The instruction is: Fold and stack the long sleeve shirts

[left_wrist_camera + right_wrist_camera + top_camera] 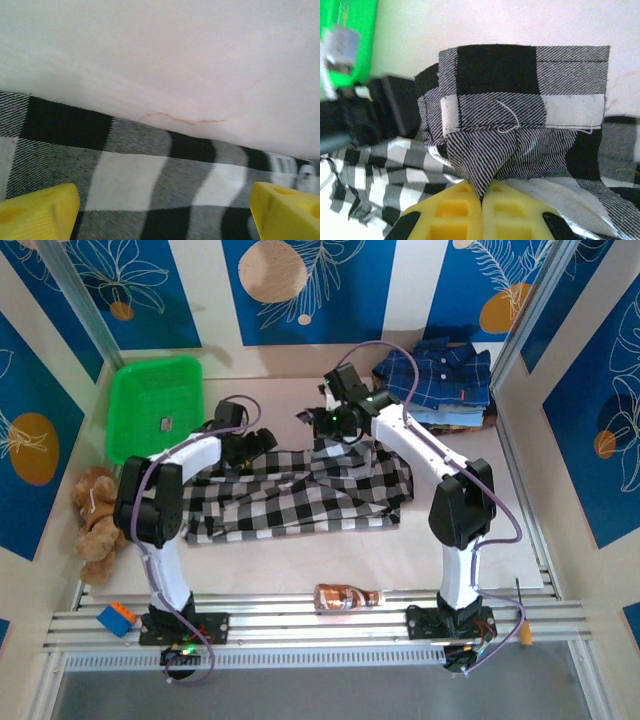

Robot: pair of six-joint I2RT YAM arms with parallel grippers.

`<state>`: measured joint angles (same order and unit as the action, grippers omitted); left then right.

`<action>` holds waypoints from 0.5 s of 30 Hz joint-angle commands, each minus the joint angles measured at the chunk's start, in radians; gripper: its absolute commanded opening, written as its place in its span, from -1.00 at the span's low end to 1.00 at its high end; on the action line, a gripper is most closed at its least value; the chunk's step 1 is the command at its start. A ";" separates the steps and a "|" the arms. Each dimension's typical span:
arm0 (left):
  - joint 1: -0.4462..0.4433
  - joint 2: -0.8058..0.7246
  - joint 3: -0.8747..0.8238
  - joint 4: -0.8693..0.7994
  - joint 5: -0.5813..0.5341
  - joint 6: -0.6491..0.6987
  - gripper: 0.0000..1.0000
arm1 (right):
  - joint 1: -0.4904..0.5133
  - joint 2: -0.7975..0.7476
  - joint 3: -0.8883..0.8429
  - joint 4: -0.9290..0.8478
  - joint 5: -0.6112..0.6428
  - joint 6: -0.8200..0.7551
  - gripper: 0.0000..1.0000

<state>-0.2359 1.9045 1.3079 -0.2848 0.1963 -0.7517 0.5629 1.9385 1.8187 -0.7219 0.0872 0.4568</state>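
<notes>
The black-and-white checked shirt (300, 495) lies spread and rumpled across the middle of the table. My right gripper (326, 420) is over its far edge, shut on a pinch of the fabric. In the right wrist view the yellow fingers (455, 210) meet at the gripper (481, 200), and a stitched cuff (520, 90) is lifted in front of them. My left gripper (252, 440) is low over the shirt's far left edge. It stands open (165, 215), with the checked cloth (130, 180) lying flat between the wide-apart fingers. The folded plaid shirts (436, 375), navy one on top, are stacked at the back right.
A green plastic basket (155, 405) stands at the back left and appears in the right wrist view (350, 30). A brown plush toy (95, 520) sits at the left edge. A brown bottle (348, 597) and an orange-and-blue block (115, 618) lie near the front rail.
</notes>
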 commanded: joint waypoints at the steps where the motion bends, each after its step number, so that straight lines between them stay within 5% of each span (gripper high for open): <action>1: 0.020 -0.116 0.015 -0.037 0.037 -0.043 0.78 | 0.033 -0.018 -0.010 0.037 -0.063 -0.036 -1.00; 15: 0.068 -0.344 -0.046 -0.187 -0.079 0.012 0.80 | 0.121 0.207 0.166 -0.005 -0.260 -0.108 -0.98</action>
<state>-0.1745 1.5967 1.2934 -0.4004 0.1574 -0.7750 0.6750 2.1071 1.9247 -0.7002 -0.1112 0.3786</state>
